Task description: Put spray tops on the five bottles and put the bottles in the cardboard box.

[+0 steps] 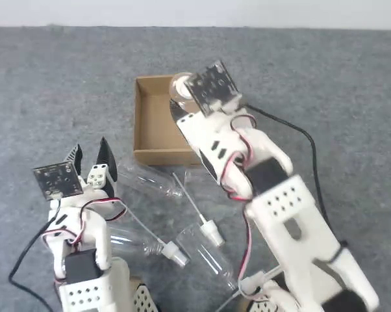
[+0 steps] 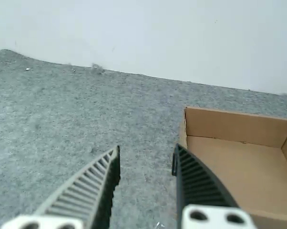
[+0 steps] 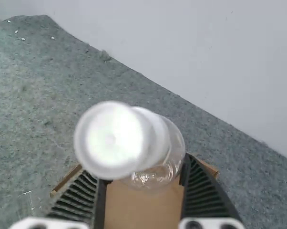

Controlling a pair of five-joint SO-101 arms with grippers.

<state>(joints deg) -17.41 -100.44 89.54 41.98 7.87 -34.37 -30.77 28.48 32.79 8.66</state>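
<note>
Presently, the right gripper (image 3: 141,168) is clamped on a clear bottle (image 3: 119,140), held over the cardboard box (image 1: 150,130). The left gripper (image 2: 146,151) stands moderately wide, holding nothing, above the grey carpet (image 1: 52,97) beside the box. Other bottles (image 1: 150,177) lie on the carpet near the box.

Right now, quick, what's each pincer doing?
Left pincer: open, holding nothing.
Right pincer: shut on a clear bottle.

Clear white-topped bottle (image 3: 134,148) over open cardboard box (image 1: 155,123), other bottles (image 1: 153,181) lying beside it
</note>
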